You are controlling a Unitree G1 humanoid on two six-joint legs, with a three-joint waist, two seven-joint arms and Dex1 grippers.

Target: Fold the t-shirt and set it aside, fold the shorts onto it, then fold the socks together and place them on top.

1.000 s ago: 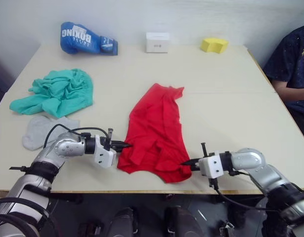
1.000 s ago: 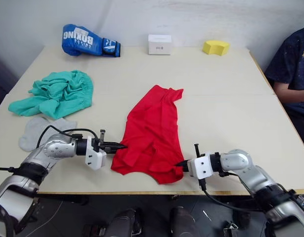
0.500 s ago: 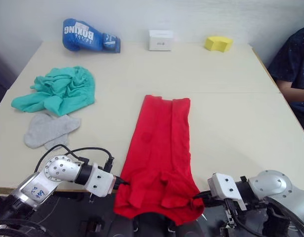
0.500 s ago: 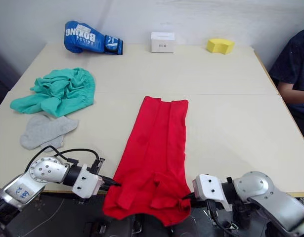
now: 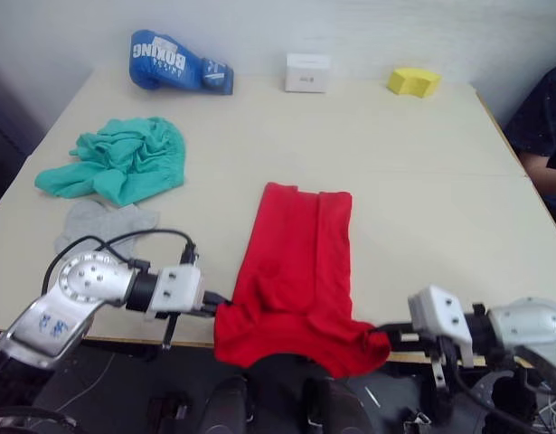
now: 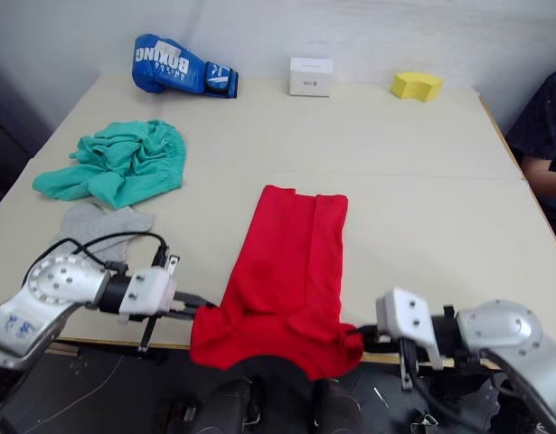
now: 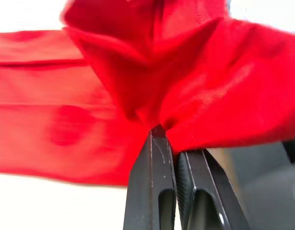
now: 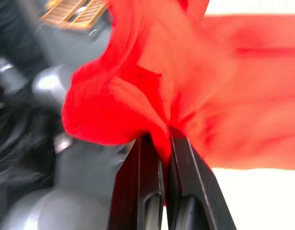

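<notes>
At the near table edge my left gripper [image 5: 214,301] and right gripper [image 5: 379,332] were each clamped on a bottom corner of the t-shirt [image 5: 300,262] — it lay as a long strip across the table [image 5: 422,181], near end drooping over the edge. Folding the shirt was the step, I'd say; next probably meant carrying those corners toward the far end. Shorts [image 5: 119,163] and socks [image 5: 101,221] sat untouched off left.

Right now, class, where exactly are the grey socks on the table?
The socks lie on the table's left side, just in front of the crumpled green shorts, left of the red t-shirt.
</notes>
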